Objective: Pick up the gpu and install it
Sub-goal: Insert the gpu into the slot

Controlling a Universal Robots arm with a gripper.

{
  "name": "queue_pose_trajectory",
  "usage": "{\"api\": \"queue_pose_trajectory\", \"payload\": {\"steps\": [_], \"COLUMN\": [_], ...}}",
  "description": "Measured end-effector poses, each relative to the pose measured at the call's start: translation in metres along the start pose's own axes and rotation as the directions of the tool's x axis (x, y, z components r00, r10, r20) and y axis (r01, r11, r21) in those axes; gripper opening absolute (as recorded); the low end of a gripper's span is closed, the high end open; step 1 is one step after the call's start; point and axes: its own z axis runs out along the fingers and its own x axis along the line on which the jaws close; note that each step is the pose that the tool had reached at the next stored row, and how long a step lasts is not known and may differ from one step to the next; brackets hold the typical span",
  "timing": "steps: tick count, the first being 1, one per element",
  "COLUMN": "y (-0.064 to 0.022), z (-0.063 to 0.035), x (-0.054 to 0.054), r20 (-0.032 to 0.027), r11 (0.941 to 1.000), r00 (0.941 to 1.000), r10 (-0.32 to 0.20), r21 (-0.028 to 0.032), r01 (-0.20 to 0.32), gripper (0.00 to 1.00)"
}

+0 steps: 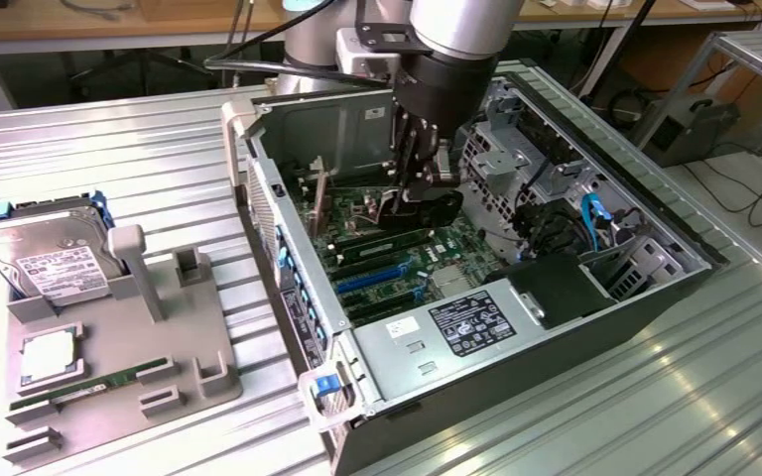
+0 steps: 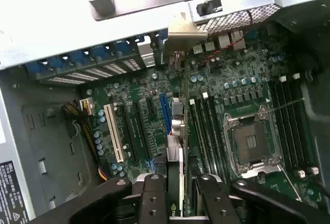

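Note:
The gpu [image 2: 178, 126] is a thin black card seen edge-on, standing over the motherboard [image 2: 237, 87] inside the open computer case [image 1: 289, 248]. Its silver bracket [image 2: 181, 33] lies close to the case's rear slot openings. My gripper [image 2: 179, 195] is shut on the card's near end, with one black finger [image 2: 153, 198] on each side. In the exterior view the gripper [image 1: 421, 188] reaches down into the case with the dark gpu [image 1: 437, 210] below it. The card runs alongside the blue slot [image 2: 164, 113]; whether it sits in a slot I cannot tell.
A grey tray [image 1: 209, 382] at the exterior view's left holds a hard drive [image 1: 44, 253], a processor [image 1: 53, 357] and a green memory stick [image 1: 90, 387]. Inside the case are the power supply [image 1: 474, 322], a white slot [image 2: 114, 133] and the processor socket [image 2: 252, 144].

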Motion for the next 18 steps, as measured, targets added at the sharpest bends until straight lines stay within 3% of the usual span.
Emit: {"api": "queue_pose_trajectory", "payload": {"steps": [11, 18], "y": [-0.0009, -0.0009], "z": [0.0062, 0.0069], "x": [-0.0001, -0.0001], "r20": [-0.0031, -0.0033], "r11": [0.9975, 0.9972], "r00": [0.9975, 0.9972], "r10": [-0.070, -0.074], "r21": [-0.0003, -0.0003], "r01": [0.070, 0.074], "gripper": [0.26, 0.26]}}
